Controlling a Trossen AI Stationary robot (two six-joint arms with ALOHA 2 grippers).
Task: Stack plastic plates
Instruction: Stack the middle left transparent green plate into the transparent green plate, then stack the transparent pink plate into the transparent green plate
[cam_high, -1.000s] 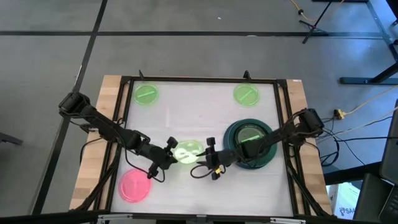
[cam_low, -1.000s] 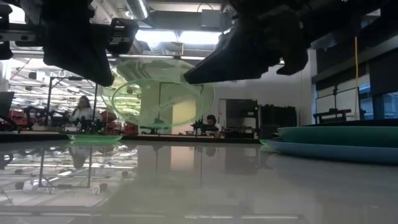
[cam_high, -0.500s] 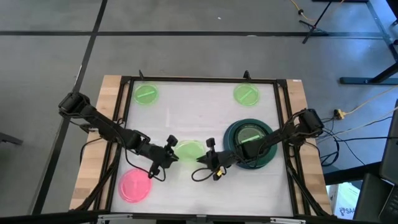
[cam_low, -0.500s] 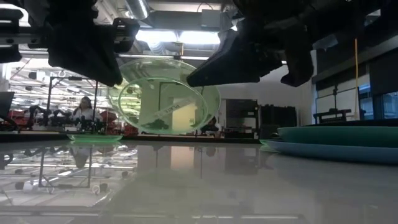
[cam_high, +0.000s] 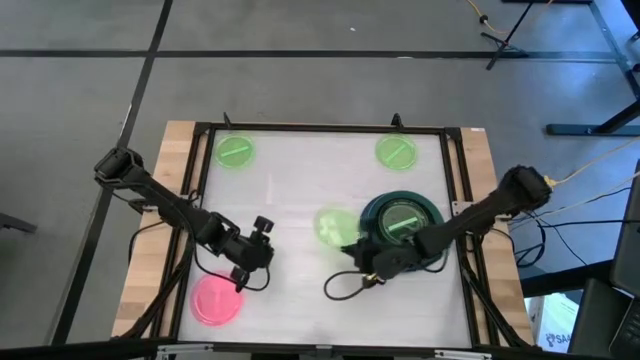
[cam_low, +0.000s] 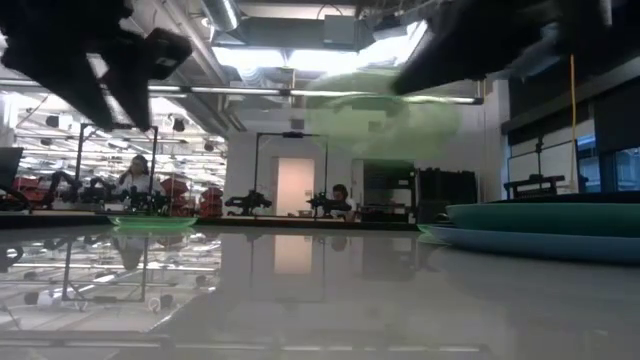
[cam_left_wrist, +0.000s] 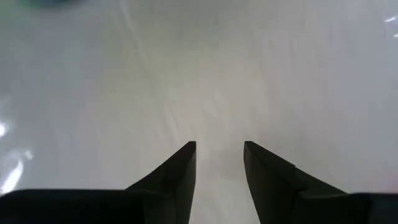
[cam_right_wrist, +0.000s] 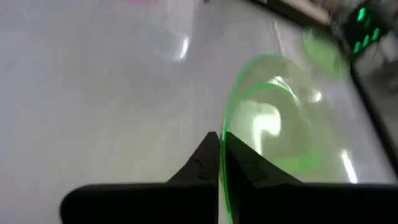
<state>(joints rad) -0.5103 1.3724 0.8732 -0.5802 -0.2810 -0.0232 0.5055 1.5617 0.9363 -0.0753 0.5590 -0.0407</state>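
A small lime-green plate (cam_high: 334, 227) hangs above the table's middle with my right gripper (cam_high: 350, 246) shut on its rim. Just to its right stands the stack (cam_high: 402, 228): a slate-blue plate, a teal-green one and a small lime-green one on top. Two more lime-green plates (cam_high: 235, 153) (cam_high: 395, 152) lie flat near the far edge. A pink plate (cam_high: 215, 298) lies flat near the left front corner. My left gripper (cam_high: 262, 232) stands open to the left of the middle, with nothing between its fingers (cam_left_wrist: 180, 168). My right gripper pinches the lime-green plate's rim (cam_right_wrist: 225, 127) between its two fingers (cam_right_wrist: 208, 155), at the plate's near right edge. The fingers come from the table's right, slanting toward the near left. The plate (cam_low: 380, 115) is lifted clear of the table.
The stack (cam_low: 545, 225) takes up the table's right middle. A black frame (cam_high: 200, 200) borders the white table top, with wooden strips outside it. People sit in the room beyond the far edge (cam_low: 135, 175).
My left gripper has opened, let go of the lime-green plate and drawn back toward the table's left edge. My right gripper has shut on the plate's rim and carried it, clear of the table, toward the stack on the right.
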